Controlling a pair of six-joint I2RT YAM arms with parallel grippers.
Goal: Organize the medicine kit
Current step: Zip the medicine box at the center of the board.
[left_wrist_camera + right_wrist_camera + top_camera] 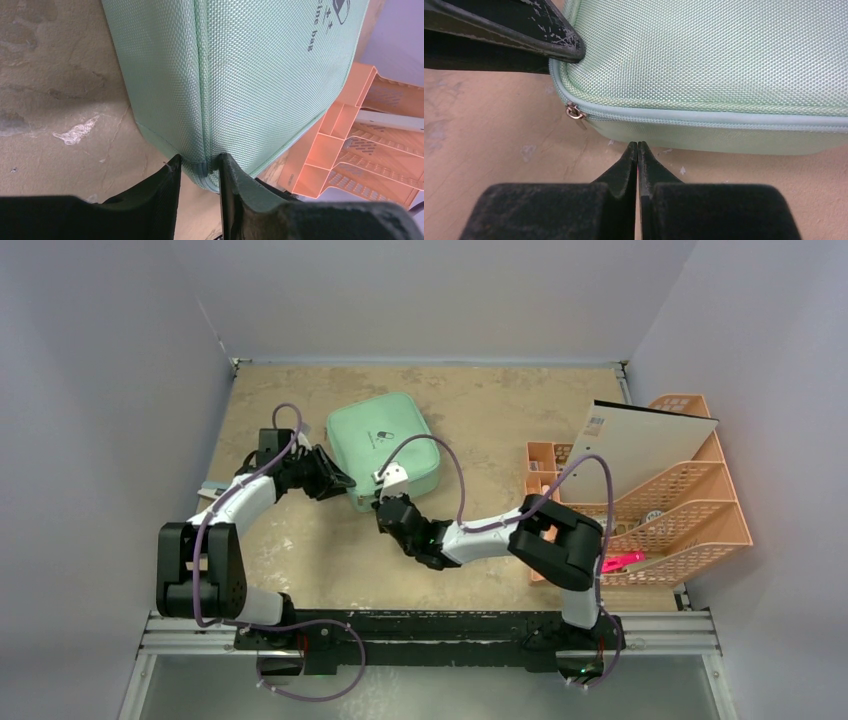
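Observation:
The mint-green medicine kit [385, 445] lies shut on the tan table, its lid logo facing up. My left gripper [343, 483] is at its near-left corner. In the left wrist view the two fingertips [172, 172] are on either side of that zipped corner [202, 167], and the left gripper [199, 169] is closing on the kit [240, 75]. My right gripper [638, 146] is shut with nothing in it, its tips just short of the kit's front wall [724, 137], below the zip. The metal zip pull [574, 112] hangs at the corner to the left. In the top view the right gripper [385, 508] sits at the kit's near edge.
A peach lattice rack [680, 510] stands at the right with a white board [640, 445] leaning in it and a pink item [622, 561] at its near end. The rack [350, 150] also shows behind the kit. Grey walls close in the table on three sides.

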